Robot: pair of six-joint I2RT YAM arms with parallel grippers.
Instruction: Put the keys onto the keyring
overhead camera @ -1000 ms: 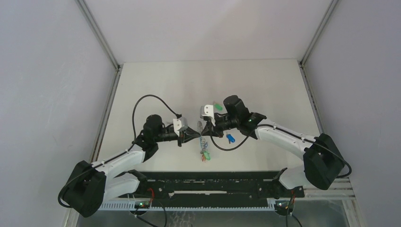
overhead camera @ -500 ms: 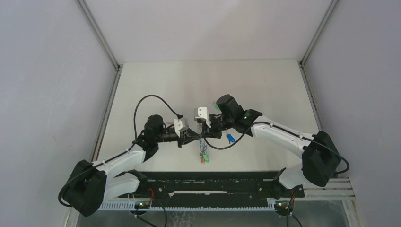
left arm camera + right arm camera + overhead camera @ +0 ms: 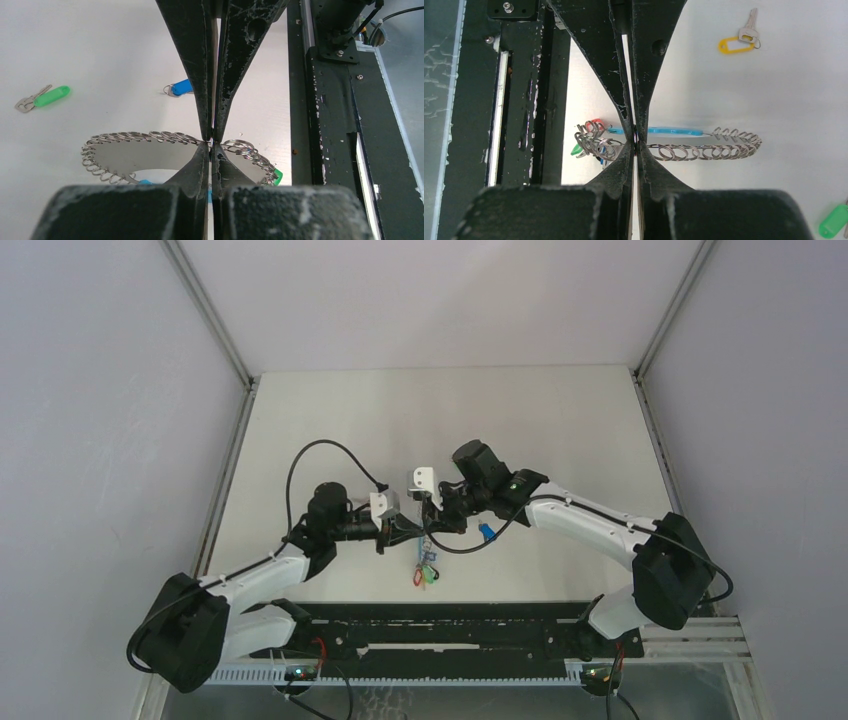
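Observation:
The keyring [image 3: 426, 552] hangs above the table between my two arms, its coloured tags [image 3: 428, 577] dangling below. My left gripper [image 3: 211, 142] is shut on its thin wire, amid a row of small split rings [image 3: 140, 137]. From the opposite side my right gripper [image 3: 636, 141] is shut on the same wire, beside the turquoise sleeve [image 3: 669, 131]. The keys lie loose on the table. The blue key [image 3: 487, 531] rests under the right arm. The green key [image 3: 45, 96] lies further off. The yellow key [image 3: 735, 44] lies far from the ring.
A black rail [image 3: 450, 625] runs along the near table edge, close below the hanging tags. The left arm's black cable [image 3: 320, 455] loops over the table. White walls enclose the table on three sides.
My right arm has turned slightly, still holding the keyring opposite the left gripper, and now covers the green key from above. The left gripper's jaws opened slightly and shut again on the wire.

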